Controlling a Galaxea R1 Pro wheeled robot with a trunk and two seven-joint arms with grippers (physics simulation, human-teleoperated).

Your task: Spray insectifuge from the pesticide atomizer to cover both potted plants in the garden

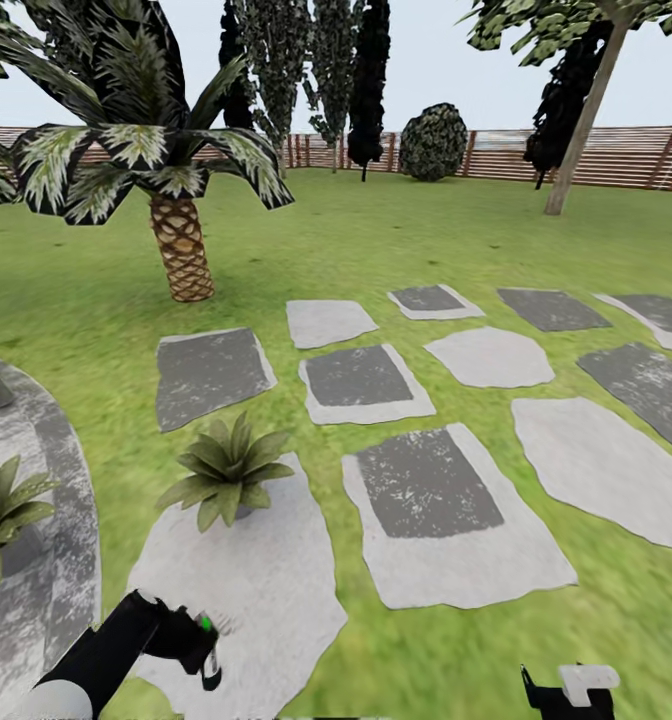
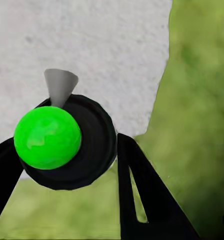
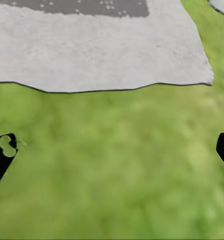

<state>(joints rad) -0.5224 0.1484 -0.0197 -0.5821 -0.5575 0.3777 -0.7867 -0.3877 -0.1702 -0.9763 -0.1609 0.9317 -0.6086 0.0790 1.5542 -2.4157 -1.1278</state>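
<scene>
Left tool (image 1: 191, 640) pinching the pesticide atomizer (image 1: 208, 648), low over the pale stepping stone (image 1: 266, 590). Nearer potted plant (image 1: 228, 470) at that stone's far edge; second potted plant (image 1: 1, 510) left of it, on the patio (image 1: 56, 560). Right tool (image 3: 112, 155) spread wide over lawn (image 3: 117, 170).

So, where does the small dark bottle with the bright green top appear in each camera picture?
Head view: the small dark bottle with the green top sits low on the left, in the left gripper.
Left wrist view: it is seen from above, between the fingers.
Right wrist view: not in it.
Shared landmark: the pale grey stepping stone under the bottle.
</scene>
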